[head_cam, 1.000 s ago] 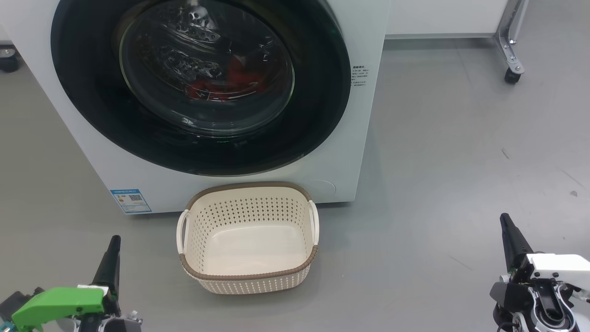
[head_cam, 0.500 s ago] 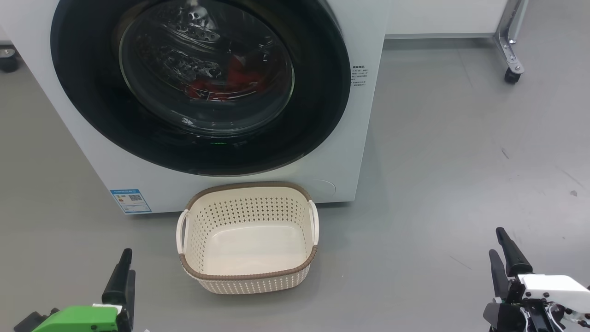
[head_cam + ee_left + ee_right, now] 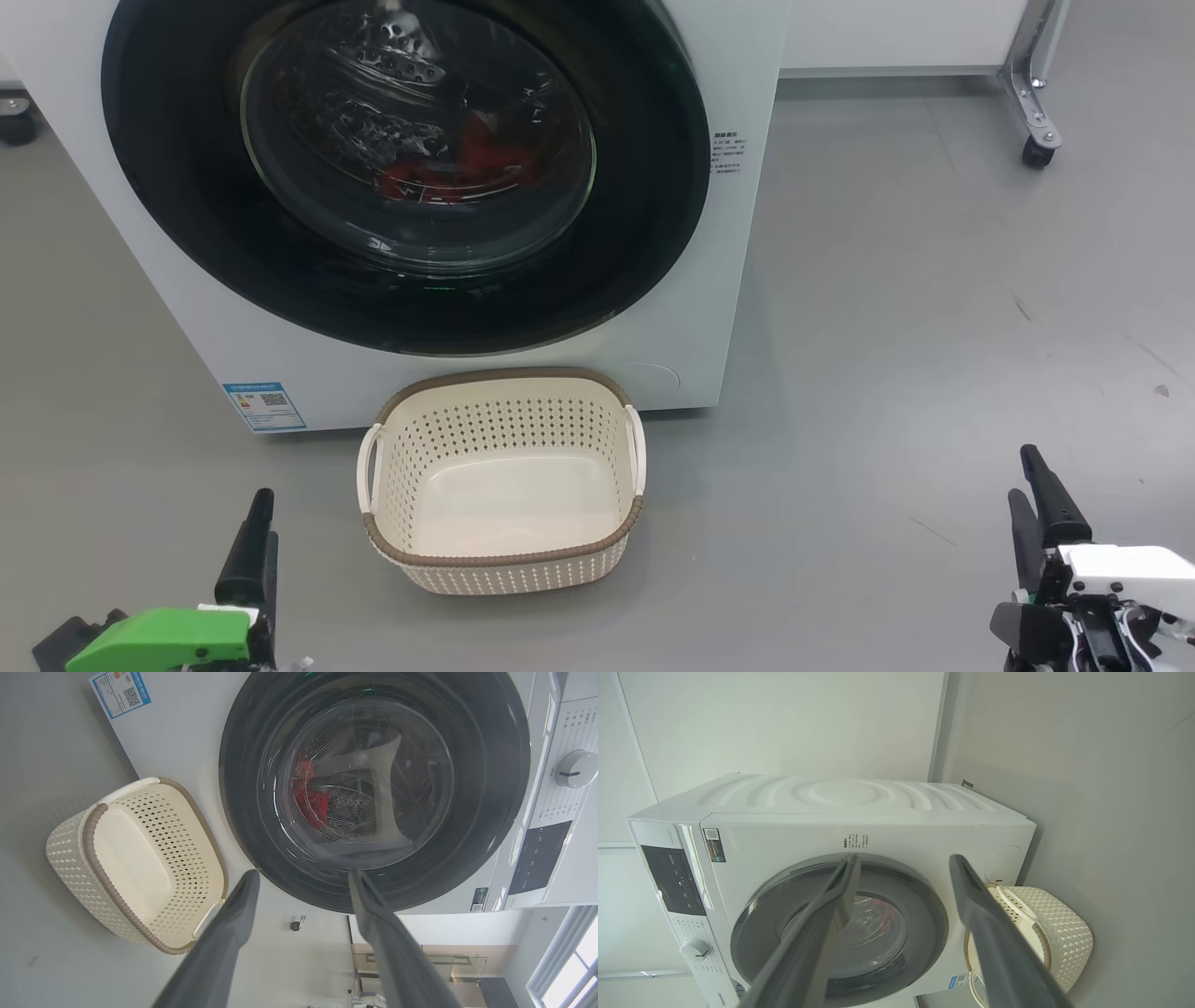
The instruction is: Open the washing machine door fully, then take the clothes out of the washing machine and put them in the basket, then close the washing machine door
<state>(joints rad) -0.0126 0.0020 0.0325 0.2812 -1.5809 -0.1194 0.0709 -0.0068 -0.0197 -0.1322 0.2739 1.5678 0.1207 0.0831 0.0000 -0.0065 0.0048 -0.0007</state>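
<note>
Washing machine [image 3: 738, 233] biggest here, white box, door [image 3: 168, 233] shut, glossy black ring nearly reaching cabinet edges. Red clothes [image 3: 485, 154] inside, seen through it. Basket [image 3: 504, 560] on floor [image 3: 934, 280] just in front of machine; loads of bare grey floor off right. Blue sticker [image 3: 265, 406] low on front has QR code, print too tiny to read. Left claw [image 3: 261, 515] and right claw [image 3: 1023, 474] both spread wide, gripping nothing, though second ago both pinched shut.

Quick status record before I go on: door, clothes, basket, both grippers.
washing machine door: shut
clothes: red, inside the washing machine, seen through the door glass
basket: empty, on the floor right in front of the machine
left gripper: open, holds nothing
right gripper: open, holds nothing
steps done: none yet
</note>
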